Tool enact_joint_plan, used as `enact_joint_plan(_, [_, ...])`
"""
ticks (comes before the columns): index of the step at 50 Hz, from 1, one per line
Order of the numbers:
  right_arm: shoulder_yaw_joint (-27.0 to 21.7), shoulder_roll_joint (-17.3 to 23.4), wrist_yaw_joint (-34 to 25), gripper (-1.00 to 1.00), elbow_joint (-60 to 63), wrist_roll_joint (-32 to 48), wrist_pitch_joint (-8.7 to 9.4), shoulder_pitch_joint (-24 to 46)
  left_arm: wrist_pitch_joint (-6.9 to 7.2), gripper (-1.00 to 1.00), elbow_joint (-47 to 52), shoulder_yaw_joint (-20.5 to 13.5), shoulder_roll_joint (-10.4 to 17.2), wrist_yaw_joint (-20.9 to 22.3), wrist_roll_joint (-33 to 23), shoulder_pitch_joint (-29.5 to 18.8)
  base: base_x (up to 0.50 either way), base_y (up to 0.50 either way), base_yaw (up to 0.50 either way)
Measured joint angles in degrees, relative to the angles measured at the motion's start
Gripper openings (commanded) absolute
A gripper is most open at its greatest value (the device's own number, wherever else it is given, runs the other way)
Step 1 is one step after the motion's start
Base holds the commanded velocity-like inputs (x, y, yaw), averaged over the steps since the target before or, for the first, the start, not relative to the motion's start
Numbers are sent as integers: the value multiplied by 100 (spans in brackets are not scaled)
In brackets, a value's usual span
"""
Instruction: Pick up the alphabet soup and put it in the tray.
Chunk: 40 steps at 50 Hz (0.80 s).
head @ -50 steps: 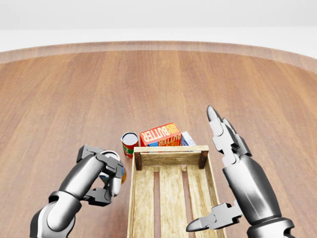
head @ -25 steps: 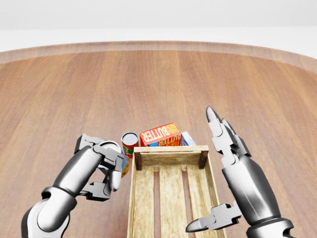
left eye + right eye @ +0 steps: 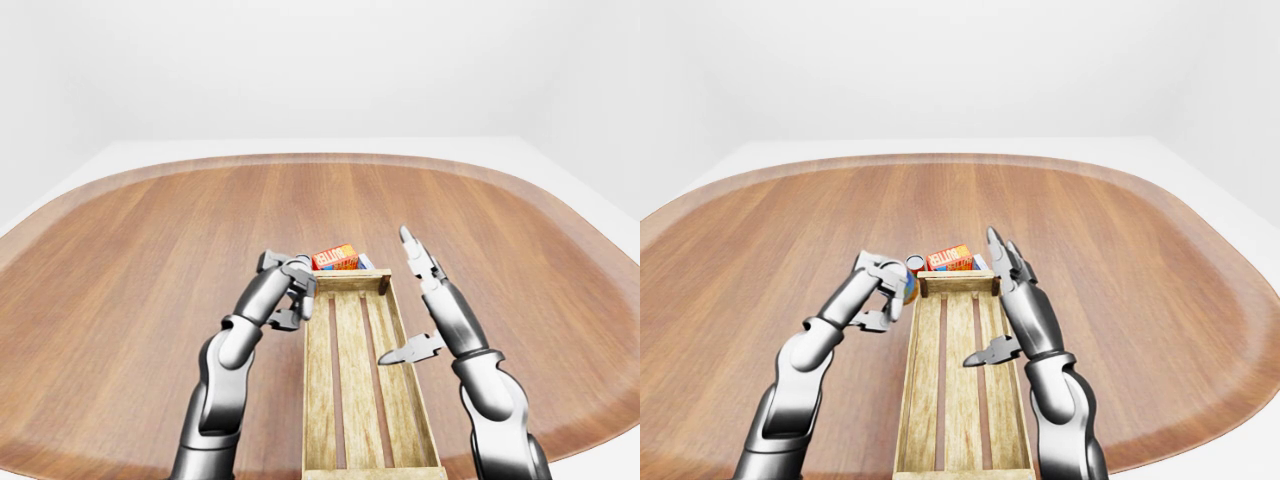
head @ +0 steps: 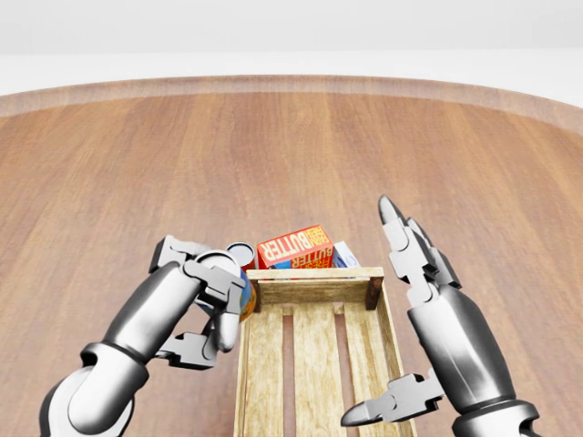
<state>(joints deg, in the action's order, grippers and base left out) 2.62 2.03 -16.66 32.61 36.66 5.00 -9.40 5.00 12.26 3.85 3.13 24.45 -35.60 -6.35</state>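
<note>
My left hand is shut on the alphabet soup can. Only a sliver of its blue and orange label shows between the fingers. In the head view the can hangs just left of the wooden tray's upper left corner, close to the rim and outside the tray. My right hand is open over the tray's right side, fingers pointing up the view and thumb over the slats. It holds nothing.
A red-labelled can stands on the table just above my left hand, partly hidden by it. A red butter box and a small blue and white box lie against the tray's top end. The wooden table spreads wide around.
My left hand has carried the soup can up and to the right, towards the tray's upper left corner, and now covers part of the red can. The right hand has not moved.
</note>
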Motion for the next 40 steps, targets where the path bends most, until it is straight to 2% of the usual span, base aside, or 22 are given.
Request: enact_joint_plan(40, [-78, 0, -69, 97, 154, 22, 0, -21, 0, -89, 792, 598, -224, 272, -303, 338, 0, 0, 0])
